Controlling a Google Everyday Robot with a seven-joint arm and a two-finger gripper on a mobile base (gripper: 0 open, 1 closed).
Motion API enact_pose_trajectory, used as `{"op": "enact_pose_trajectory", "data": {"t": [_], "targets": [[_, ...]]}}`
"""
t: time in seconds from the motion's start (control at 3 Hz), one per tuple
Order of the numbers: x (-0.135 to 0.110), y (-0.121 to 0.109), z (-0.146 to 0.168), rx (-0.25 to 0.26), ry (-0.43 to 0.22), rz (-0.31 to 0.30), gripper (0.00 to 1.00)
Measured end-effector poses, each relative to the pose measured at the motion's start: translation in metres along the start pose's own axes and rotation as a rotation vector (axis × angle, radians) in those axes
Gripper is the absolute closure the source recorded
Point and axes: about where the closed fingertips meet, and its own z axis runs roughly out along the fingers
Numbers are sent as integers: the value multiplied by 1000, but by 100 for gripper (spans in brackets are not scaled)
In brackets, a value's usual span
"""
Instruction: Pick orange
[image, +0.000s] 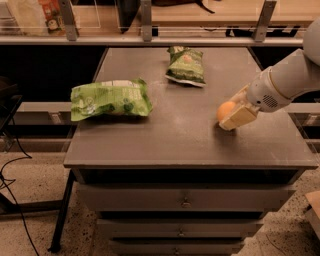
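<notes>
The orange (224, 109) is a small round fruit resting on the right side of the grey table top (180, 137). My gripper (229, 111) reaches in from the right on a white arm and is partly shut and closing on the orange. Its beige fingers (239, 117) stand on either side of the orange, one in front of it and one behind. The right part of the orange is hidden by the gripper.
A large green snack bag (110, 99) lies at the table's left. A smaller green bag (186, 65) lies at the back middle. A railing with posts (146, 25) runs behind the table. Drawers (185, 201) sit below the front edge.
</notes>
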Motion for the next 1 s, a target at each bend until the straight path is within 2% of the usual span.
{"op": "enact_pose_trajectory", "data": {"t": [0.33, 0.67, 1.0], "targets": [[-3, -2, -11, -28, -91, 20, 88], [-19, 0, -48, -30, -255, 20, 100], [-36, 13, -98, -10, -385, -24, 100]]}}
